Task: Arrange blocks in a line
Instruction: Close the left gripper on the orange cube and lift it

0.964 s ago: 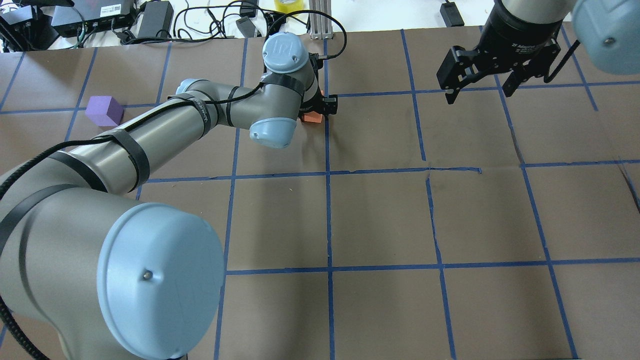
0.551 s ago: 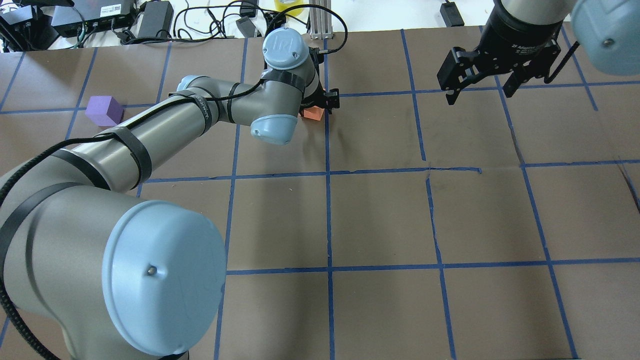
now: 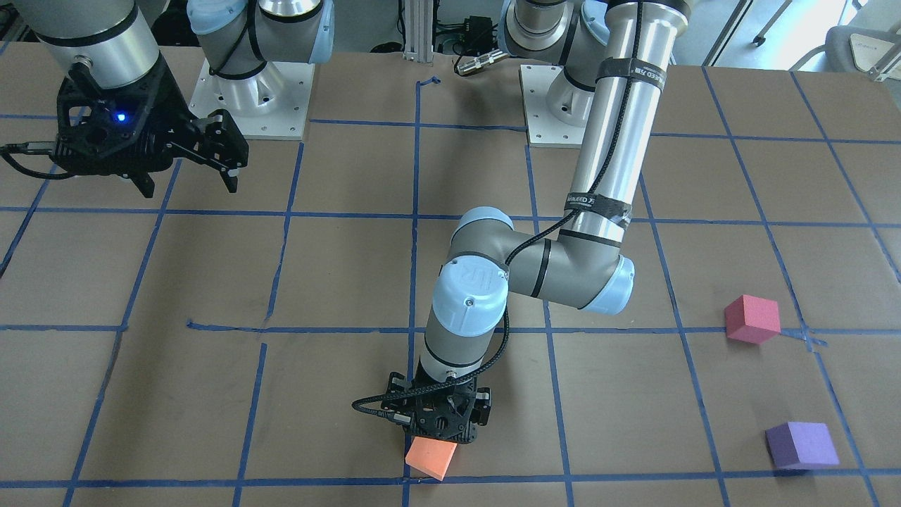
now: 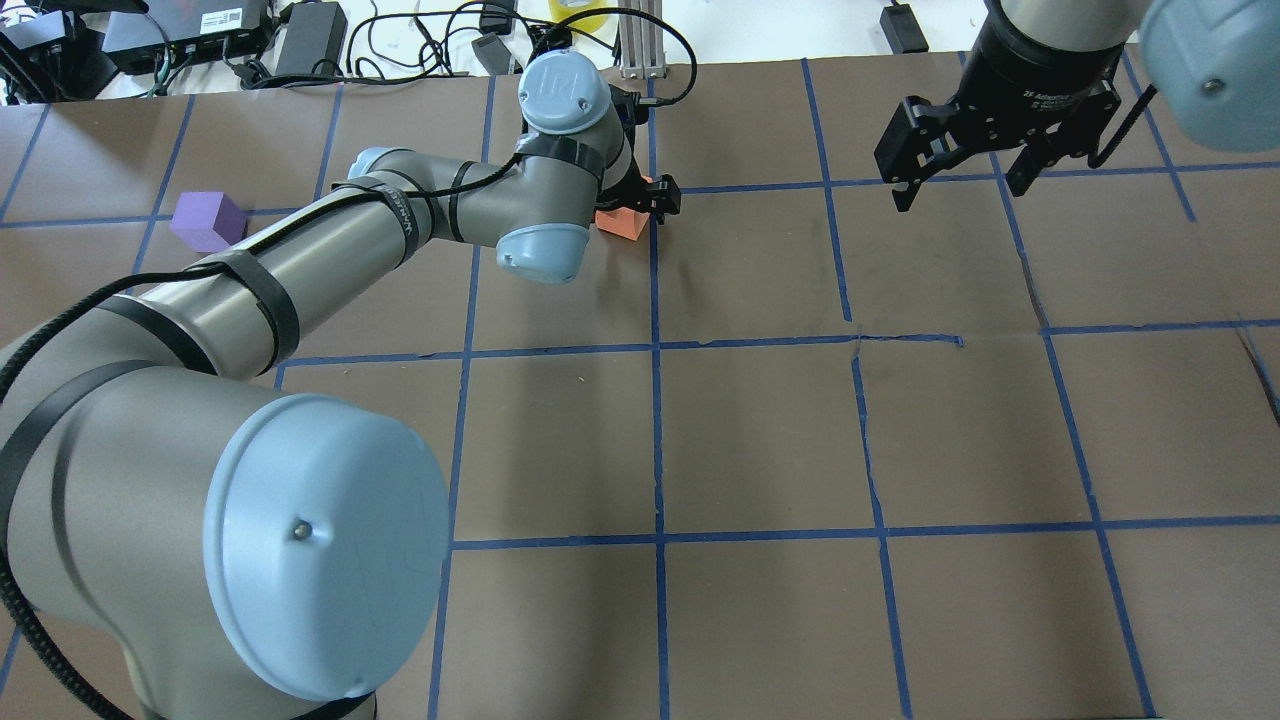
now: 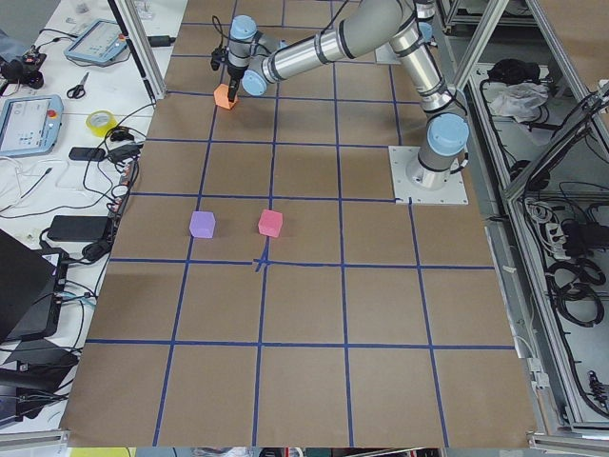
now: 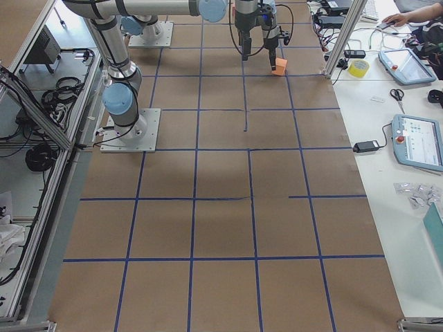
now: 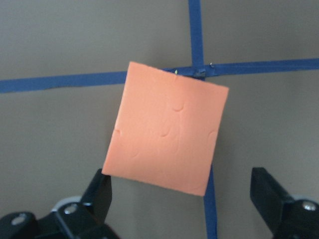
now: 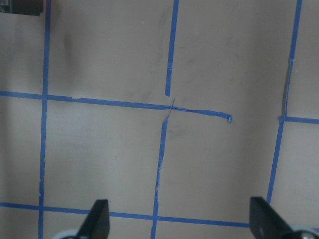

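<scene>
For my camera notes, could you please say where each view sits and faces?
Front-facing: across the table, facing the robot; left arm, right gripper, bases.
Overhead: behind the robot, looking forward, down; left arm, right gripper.
Exterior left: robot's left table end; left arm.
Exterior right: opposite end; right arm nearest.
Left wrist: down on orange block; open fingers.
Right wrist: down on table; open fingers.
Shared: orange block, all but right wrist.

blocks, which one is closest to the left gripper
The orange block, right at the open left gripper by a tape crossing. The red block and purple block lie together, well away from it.
</scene>
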`<state>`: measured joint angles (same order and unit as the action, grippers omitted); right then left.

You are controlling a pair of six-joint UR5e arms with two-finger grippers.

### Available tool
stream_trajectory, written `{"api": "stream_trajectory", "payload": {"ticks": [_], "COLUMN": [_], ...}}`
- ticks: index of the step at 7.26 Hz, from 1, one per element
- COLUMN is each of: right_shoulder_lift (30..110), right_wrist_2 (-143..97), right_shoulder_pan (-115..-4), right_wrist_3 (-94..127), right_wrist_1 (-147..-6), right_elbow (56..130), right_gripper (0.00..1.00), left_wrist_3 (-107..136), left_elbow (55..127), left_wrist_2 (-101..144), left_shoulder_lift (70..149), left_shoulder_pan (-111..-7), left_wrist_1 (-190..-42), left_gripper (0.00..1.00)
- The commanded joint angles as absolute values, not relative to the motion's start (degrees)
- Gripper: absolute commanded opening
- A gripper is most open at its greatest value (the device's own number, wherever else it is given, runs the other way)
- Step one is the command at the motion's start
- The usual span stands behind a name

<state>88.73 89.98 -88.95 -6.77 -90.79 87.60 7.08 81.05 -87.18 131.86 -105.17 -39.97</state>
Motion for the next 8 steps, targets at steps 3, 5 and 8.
{"api": "stream_trajectory", "payload": {"ticks": [3, 5, 8], "right_shoulder_lift": [88.77, 88.77, 88.77], "right_wrist_2": [90.0, 90.0, 90.09], "right_shoulder_pan": [-88.95, -88.86, -88.86], "right_wrist_3": [-6.59, -6.59, -6.68], "right_wrist_1": [-90.88, -90.88, -90.97], "right_elbow": [87.63, 87.54, 87.54], "right_gripper": [1.0, 1.0, 1.0], "left_wrist_3": [0.73, 0.09, 0.44], "left_elbow": [81.12, 81.3, 80.78], "left_wrist_2": [-87.19, -87.1, -86.92], "left_shoulder_lift": [130.97, 131.3, 132.36], "left_shoulder_pan": [-104.51, -103.62, -103.54], "left_wrist_1": [-39.55, -38.5, -37.88], "left_gripper": [1.0, 1.0, 1.0]}}
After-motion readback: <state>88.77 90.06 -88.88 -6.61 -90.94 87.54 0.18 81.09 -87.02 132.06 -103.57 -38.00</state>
